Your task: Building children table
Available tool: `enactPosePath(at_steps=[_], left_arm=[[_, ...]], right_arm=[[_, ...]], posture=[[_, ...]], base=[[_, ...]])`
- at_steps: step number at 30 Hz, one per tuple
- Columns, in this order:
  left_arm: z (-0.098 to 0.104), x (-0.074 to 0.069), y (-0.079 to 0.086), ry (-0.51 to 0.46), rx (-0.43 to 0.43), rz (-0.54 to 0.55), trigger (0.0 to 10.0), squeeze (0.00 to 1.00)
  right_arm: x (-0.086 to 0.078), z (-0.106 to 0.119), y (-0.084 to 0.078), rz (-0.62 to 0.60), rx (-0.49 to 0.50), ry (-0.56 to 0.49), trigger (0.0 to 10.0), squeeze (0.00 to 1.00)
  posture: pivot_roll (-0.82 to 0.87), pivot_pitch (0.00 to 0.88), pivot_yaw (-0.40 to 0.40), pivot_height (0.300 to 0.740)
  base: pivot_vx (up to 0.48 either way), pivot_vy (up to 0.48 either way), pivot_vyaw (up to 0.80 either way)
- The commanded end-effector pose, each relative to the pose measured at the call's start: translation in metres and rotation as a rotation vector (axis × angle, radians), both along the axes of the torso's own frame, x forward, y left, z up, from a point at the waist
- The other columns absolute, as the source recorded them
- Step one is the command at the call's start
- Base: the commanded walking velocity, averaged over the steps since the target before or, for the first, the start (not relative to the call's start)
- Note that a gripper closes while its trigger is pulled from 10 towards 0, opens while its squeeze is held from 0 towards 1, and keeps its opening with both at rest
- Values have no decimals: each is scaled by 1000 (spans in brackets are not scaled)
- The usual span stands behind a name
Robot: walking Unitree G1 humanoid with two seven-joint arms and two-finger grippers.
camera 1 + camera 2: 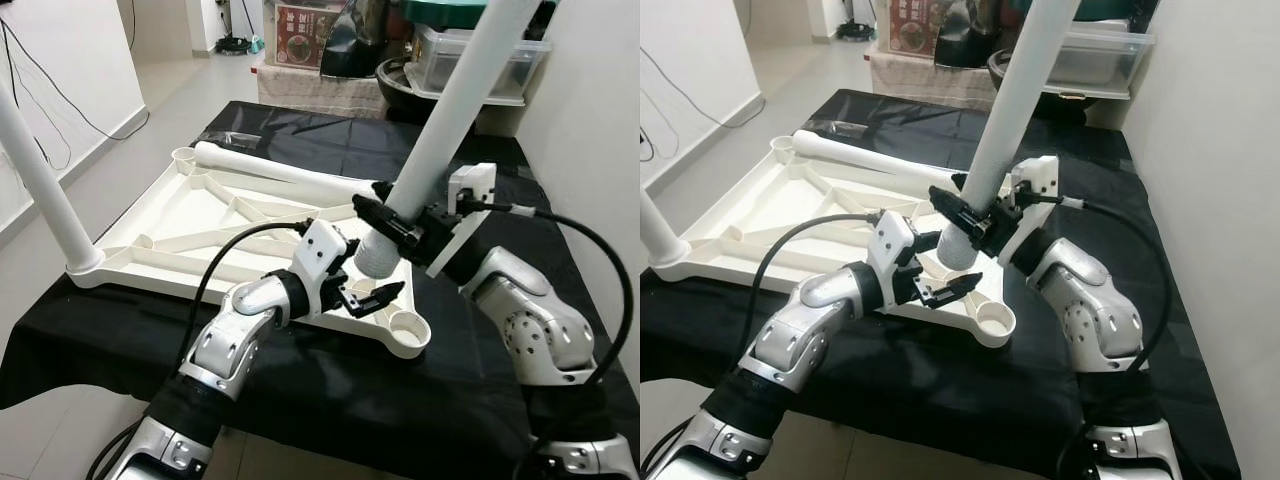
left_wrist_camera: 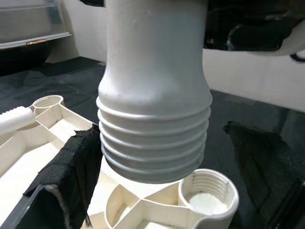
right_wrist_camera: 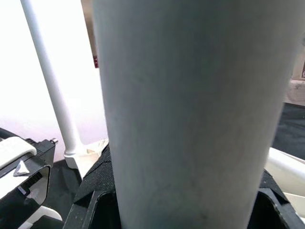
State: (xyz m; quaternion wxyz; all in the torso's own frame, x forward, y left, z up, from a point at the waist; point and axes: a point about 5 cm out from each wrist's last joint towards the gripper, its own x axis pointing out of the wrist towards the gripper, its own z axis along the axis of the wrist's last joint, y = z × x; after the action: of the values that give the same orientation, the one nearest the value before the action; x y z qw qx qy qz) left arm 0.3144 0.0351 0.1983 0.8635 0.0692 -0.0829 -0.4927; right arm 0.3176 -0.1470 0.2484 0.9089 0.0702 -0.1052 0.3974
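A white table leg (image 1: 40, 180) stands upright, already seated in the near-left corner of the tabletop (image 1: 180, 215). The tabletop is a white moulded panel lying underside-up on a black cloth (image 1: 330, 390) that covers the work surface. Its ribbed underside faces the camera, and a round threaded socket sits at each corner that can be seen.

A second loose leg (image 1: 275, 172) lies flat along the far edge of the tabletop, with an open socket (image 1: 184, 157) just beside its left end.

The left gripper (image 1: 372, 297) hovers low over the near edge of the tabletop. Its fingers are spread apart and hold nothing. The open near-right socket (image 1: 408, 328) lies just beside them.

A third leg (image 1: 445, 125) is held tilted above that corner, its top leaning away to the right. Its threaded end (image 2: 155, 143) hangs just above the tabletop, near the near-right socket but not entered into it.

The right gripper (image 1: 395, 222) is clenched around this third leg just above the threads, one black finger on each side of the shaft.

Storage boxes (image 1: 470, 55) stand beyond the table, against the far wall.
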Motion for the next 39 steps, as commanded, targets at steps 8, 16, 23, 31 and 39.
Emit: enactPosePath(at_steps=[8,16,23,31,39], left_arm=[[1,-1,-5,-51,29,-4,10000,0],[-1,0,-5,-49,30,-3,10000,0],[-4,0,-6,-46,34,-2,10000,0],[-5,-1,-6,-57,30,-6,0,0],[-4,-1,-7,-72,19,-9,0,0]], right_arm=[[-6,-1,1,26,-25,11,0,0],[-13,-1,6,69,-31,18,0,0],[-18,-2,10,109,-31,21,0,0],[-25,-4,17,153,-33,35,0,0],[-26,-5,20,160,-35,38,0,0]], posture=[[72,28,-75,740],[69,21,-76,740],[64,17,-74,740],[63,12,-75,740],[63,10,-77,740]], base=[[0,0,0],[0,0,0],[0,0,0],[0,0,0],[0,0,0]])
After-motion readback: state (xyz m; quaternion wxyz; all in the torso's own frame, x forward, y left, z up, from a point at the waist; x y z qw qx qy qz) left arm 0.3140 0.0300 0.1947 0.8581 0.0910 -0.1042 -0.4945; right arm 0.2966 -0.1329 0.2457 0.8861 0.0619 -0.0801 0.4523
